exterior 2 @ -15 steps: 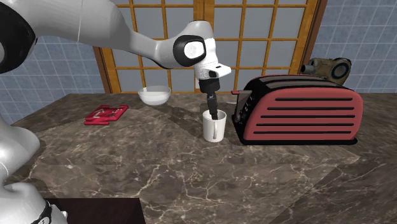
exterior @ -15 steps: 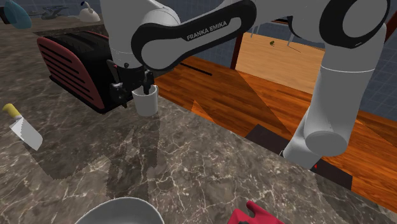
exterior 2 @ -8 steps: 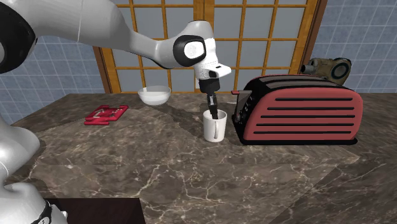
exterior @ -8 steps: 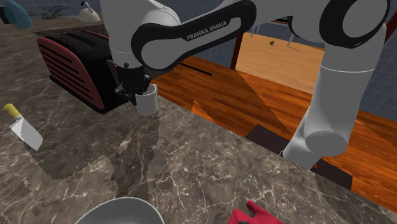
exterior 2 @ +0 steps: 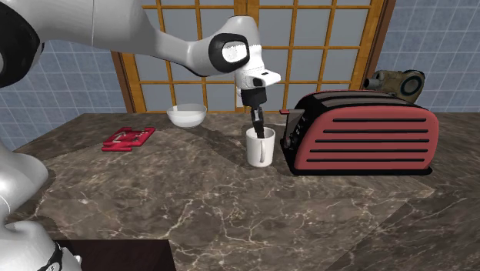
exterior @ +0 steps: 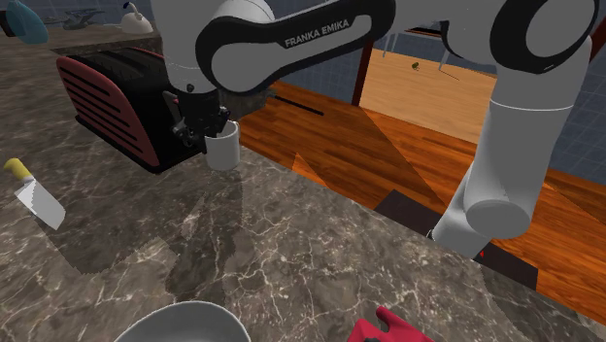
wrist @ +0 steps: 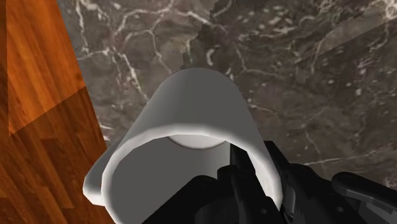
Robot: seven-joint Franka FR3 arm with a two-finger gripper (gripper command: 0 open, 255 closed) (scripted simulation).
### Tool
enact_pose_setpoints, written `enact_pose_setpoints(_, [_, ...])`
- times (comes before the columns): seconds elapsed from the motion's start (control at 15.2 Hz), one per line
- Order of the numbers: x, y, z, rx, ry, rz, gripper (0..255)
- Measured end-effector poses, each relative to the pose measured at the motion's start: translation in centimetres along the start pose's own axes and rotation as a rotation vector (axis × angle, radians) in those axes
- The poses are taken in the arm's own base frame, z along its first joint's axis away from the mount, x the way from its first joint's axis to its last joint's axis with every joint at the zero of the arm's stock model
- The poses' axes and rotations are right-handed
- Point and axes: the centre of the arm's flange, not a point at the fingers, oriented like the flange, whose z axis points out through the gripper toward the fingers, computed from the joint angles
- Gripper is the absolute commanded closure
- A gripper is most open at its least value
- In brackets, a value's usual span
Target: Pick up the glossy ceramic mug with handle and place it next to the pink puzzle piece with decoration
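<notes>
The end effector (exterior 2: 259, 132) comes straight down on the white mug (exterior 2: 260, 151), closed on its wall with one finger inside the rim and one outside. That top grip likely suits a cup standing just beside the red toaster (exterior 2: 361, 135), where a sideways grasp would be crowded. The mug is at or barely above the bench (exterior 2: 231, 208), well apart from the pink puzzle piece (exterior 2: 127, 138) near the white bowl (exterior 2: 187, 115).

Note: in your shoulder view the lower edge cuts the white bowl (exterior: 180, 325) and the pink-red puzzle piece (exterior: 393, 328). Teal thing (exterior: 21, 21) is cropped at the upper-left corner. The arm (exterior: 291, 44) hides the toaster's (exterior: 107, 97) end by the mug (exterior: 223, 151). Wrist view: the gripper (wrist: 262, 178) covers the mug's near rim.
</notes>
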Motion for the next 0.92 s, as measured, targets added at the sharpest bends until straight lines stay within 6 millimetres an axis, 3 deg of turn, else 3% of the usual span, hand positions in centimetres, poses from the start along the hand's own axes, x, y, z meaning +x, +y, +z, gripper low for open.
enact_pose_setpoints(0.92, [1.3, 0.4, -7.3, 0.0, 0.0, 0.0, 255])
